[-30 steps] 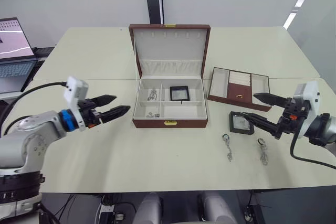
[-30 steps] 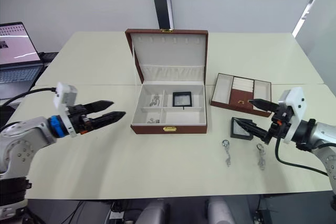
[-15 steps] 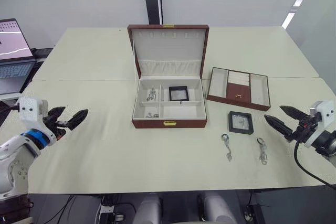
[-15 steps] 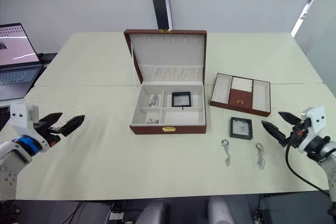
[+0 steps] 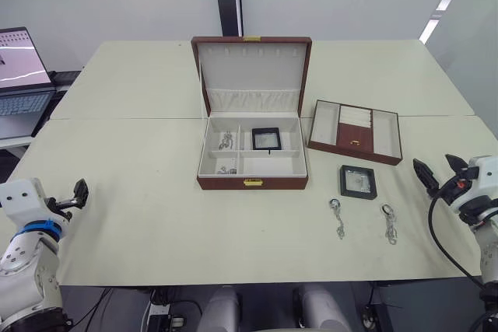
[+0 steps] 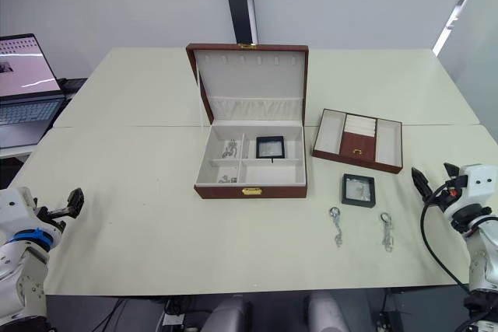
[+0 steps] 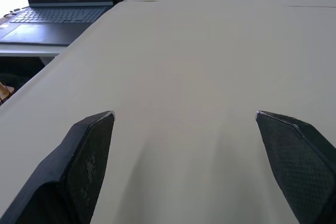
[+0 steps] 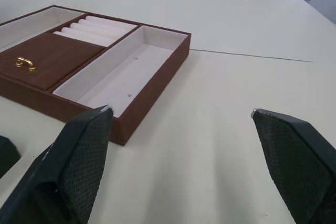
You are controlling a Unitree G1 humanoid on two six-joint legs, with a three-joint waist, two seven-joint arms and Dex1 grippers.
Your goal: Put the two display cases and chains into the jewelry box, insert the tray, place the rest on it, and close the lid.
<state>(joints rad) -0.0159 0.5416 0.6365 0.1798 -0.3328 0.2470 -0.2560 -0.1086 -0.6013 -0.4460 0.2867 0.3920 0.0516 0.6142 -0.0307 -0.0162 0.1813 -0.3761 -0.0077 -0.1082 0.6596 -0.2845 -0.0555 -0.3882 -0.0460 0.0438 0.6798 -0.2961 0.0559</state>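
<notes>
The jewelry box (image 5: 253,182) stands mid-table with its lid (image 5: 253,68) upright. One display case (image 5: 265,138) lies in a back compartment, and chains (image 5: 226,141) lie in the left ones. The other display case (image 5: 358,181) rests on the table right of the box, with two chains (image 5: 338,217) (image 5: 389,223) in front of it. The tray (image 5: 355,131) (image 8: 94,72) sits behind that case. My left gripper (image 5: 78,192) (image 7: 184,114) hangs open and empty at the table's left front edge. My right gripper (image 5: 436,167) (image 8: 181,110) is open and empty at the right edge, apart from the case.
A laptop (image 5: 19,75) (image 7: 63,3) stands on a side desk beyond the table's left edge. A seam (image 5: 124,118) crosses the table behind the box. Bare tabletop (image 5: 140,207) stretches between the left gripper and the box.
Both arms have drawn back outward to the table's left and right edges. The right gripper has left the display case on the table, which stays where it lay.
</notes>
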